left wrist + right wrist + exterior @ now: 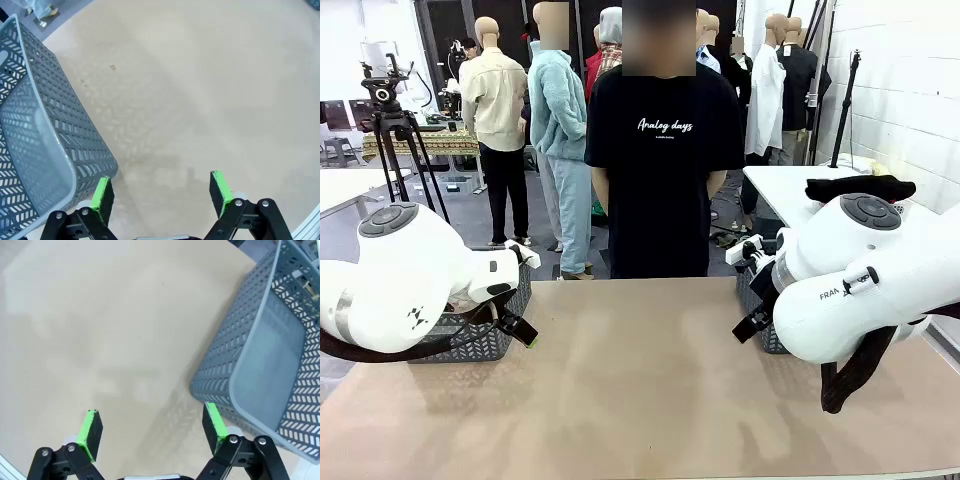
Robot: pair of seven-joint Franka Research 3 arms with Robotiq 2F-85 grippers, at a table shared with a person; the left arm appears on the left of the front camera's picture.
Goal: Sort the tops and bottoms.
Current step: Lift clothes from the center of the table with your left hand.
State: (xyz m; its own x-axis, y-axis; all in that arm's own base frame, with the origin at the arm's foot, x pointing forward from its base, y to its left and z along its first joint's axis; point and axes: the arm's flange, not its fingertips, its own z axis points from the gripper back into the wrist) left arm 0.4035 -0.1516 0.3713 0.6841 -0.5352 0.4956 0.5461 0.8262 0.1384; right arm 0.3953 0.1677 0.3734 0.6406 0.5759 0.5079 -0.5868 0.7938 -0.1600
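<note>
left tool (160,186): fingers spread wide, nothing between them. hangs over bare desk (200,90), just beside left basket (45,150).
right tool (150,421): fingers spread wide too, holds nothing. over desk, right basket (265,370) close by one finger.
baskets grey, one at each side of desk.
person (660,150) in black shirt stands at far side.
black cloth (860,187) lies on white table (780,185) behind right arm, off desk; can't tell if it is one of bottoms.
</note>
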